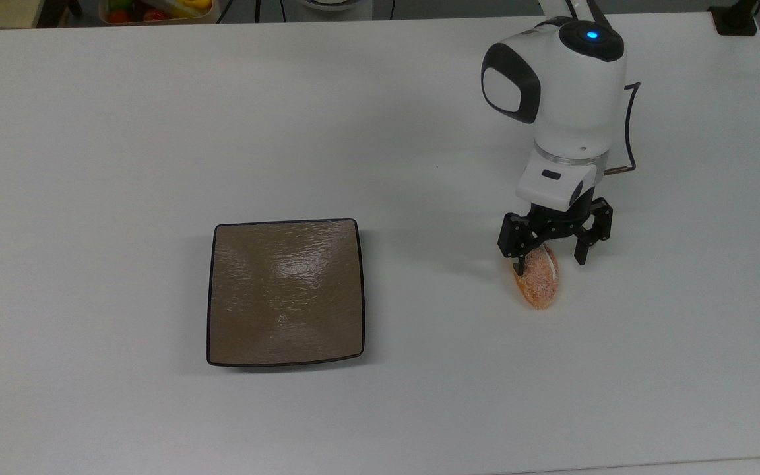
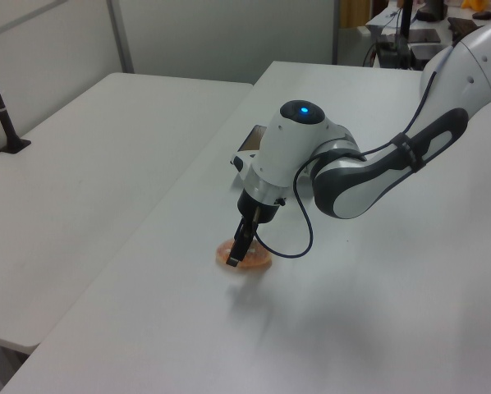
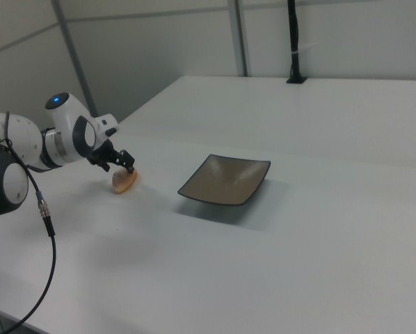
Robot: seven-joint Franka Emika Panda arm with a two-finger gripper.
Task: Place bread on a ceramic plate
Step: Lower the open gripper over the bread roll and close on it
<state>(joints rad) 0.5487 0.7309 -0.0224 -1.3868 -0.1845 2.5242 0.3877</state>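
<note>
Bread [image 1: 538,282] lies on the white desk [image 1: 380,132], its far end between the jaws [image 1: 550,262], which are spread and lowered to either side of it, not yet pinching. One finger [image 1: 518,264] appears to sit close against the roll's flank; the other stands a little clear. The ceramic plate [image 1: 285,292] sits bare, well apart from the jaws toward the top view's left. Judging by this, the grasp step is in hand. Next the jaws would need to close gently on the soft roll, then lift and carry it across to the plate.
</note>
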